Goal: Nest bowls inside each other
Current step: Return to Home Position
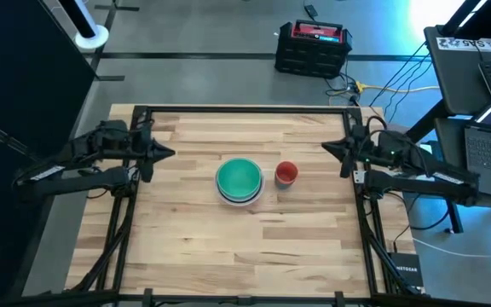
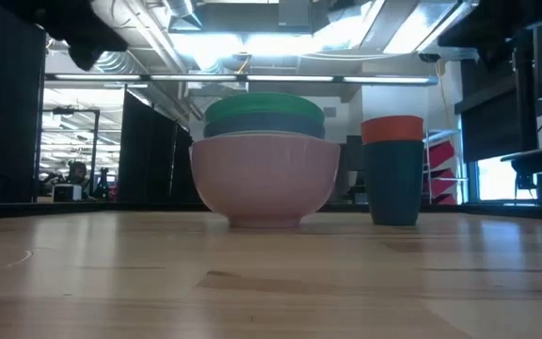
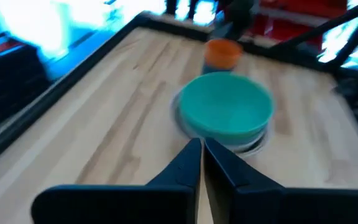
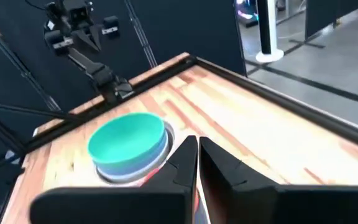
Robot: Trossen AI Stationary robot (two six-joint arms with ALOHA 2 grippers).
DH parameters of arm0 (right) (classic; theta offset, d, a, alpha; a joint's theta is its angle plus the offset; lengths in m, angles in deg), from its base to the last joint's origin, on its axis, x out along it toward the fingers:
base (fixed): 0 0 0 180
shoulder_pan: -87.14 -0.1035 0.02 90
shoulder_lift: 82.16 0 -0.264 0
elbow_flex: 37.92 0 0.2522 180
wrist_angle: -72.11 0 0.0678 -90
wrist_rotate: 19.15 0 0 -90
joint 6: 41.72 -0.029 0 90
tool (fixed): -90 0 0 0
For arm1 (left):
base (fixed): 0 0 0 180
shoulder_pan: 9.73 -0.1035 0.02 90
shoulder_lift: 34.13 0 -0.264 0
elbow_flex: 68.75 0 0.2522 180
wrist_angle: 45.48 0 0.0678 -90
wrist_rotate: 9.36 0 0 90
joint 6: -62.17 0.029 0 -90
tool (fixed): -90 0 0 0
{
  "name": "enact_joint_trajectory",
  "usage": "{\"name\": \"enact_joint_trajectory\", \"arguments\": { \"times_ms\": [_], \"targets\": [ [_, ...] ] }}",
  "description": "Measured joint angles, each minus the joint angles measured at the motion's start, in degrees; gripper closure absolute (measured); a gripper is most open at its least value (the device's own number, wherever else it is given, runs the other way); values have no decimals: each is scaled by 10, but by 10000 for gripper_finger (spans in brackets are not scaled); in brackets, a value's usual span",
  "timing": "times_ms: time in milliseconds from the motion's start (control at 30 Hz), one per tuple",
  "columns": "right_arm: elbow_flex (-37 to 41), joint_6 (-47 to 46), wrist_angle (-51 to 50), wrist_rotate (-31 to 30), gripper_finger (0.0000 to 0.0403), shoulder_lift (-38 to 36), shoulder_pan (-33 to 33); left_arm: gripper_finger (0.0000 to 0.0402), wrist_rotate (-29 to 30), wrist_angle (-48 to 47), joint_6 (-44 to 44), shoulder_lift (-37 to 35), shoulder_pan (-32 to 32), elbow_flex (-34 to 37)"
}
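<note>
Wooden counter (image 1: pixel 194 247) from above, grey floor beyond its edges. Stack (image 1: pixel 239 182) near centre, green bowl (image 1: pixel 239 176) on top. Small red cup (image 1: pixel 286 172) just right of the stack, not in it. Left gripper (image 1: pixel 170 154) left of the stack, well apart. Right gripper (image 1: pixel 326 147) right of the stack, past the red cup, also well apart. Both empty.

Low view: stack (image 2: pixel 264 165) seen as pink bowl (image 2: pixel 264 179) at the bottom, blue bowl (image 2: pixel 264 125) inside it, green bowl (image 2: pixel 264 103) uppermost. Beside the stack, red cup (image 2: pixel 392 128) seated in dark blue cup (image 2: pixel 392 184). Both grippers in view at the top.

Left wrist view: left gripper (image 3: pixel 201 152) pressed together, pinching nothing, aimed at the green bowl (image 3: pixel 225 111); red cup (image 3: pixel 221 53) behind the stack.

Right wrist view: right gripper (image 4: pixel 197 149) pressed together, empty; green bowl (image 4: pixel 128 142) ahead, blue rim under it.

Step in hand, judged: return to home, big bowls nested. Next move likely only settling both arms clear of the stack. Small pair not in the stack; adding it would call for a rim pinch and a lift over the green bowl.
</note>
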Motion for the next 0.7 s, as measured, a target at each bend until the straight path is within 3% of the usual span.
{"name": "enact_joint_trajectory", "arguments": {
  "times_ms": [167,333,500,700],
  "targets": [
    [0,7,-4,45,402,-24,0,401,-89,144,-38,-8,0,78],
    [63,-10,77,63,402,-42,0,401,-96,198,-66,-8,0,116],
    [166,-19,223,67,402,-59,0,401,-103,208,-67,-8,0,118],
    [235,-10,317,70,402,-62,-1,401,-103,219,-73,-8,0,118]
  ]
}}
